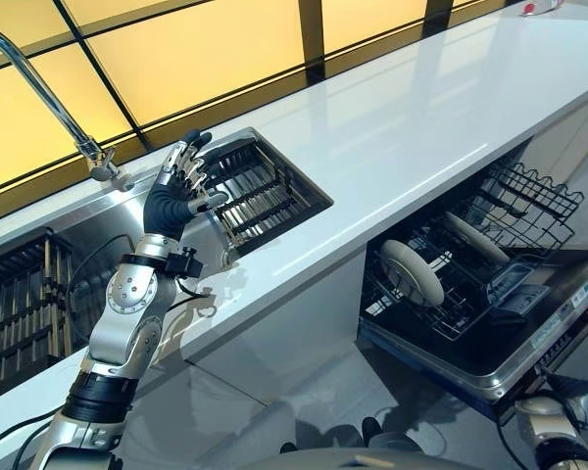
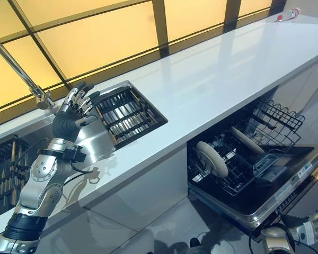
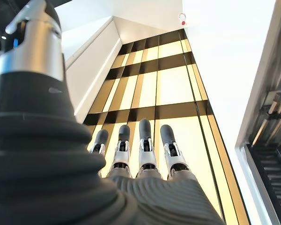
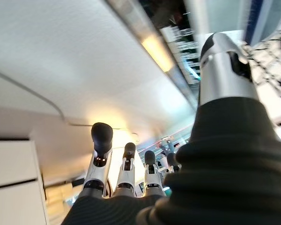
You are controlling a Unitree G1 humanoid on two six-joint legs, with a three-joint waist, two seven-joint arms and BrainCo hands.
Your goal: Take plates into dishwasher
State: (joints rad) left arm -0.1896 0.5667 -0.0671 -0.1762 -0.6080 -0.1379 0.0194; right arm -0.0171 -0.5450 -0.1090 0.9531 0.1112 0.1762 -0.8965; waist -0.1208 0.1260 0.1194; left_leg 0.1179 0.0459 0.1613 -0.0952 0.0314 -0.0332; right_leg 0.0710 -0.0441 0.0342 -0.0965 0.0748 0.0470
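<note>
Left eye view, nearest first: my right hand hangs low beside the open dishwasher, fingers straight and spread in its wrist view, holding nothing; the lower rack already carries one plate on edge, with a second plate leaning behind it. Farther off, above the sink, my left hand is raised, fingers straight and fanned, thumb apart, touching nothing; just beyond it lies the dark slatted drain rack, and a second rack sits at the sink's other end. I cannot tell whether any plates remain in these racks. I judge plates stiff, fairly heavy, smooth and breakable; best taken by the rim, thumb opposite the fingers, and lowered gently between the tines. Farthest, the faucet arches over the white counter.
</note>
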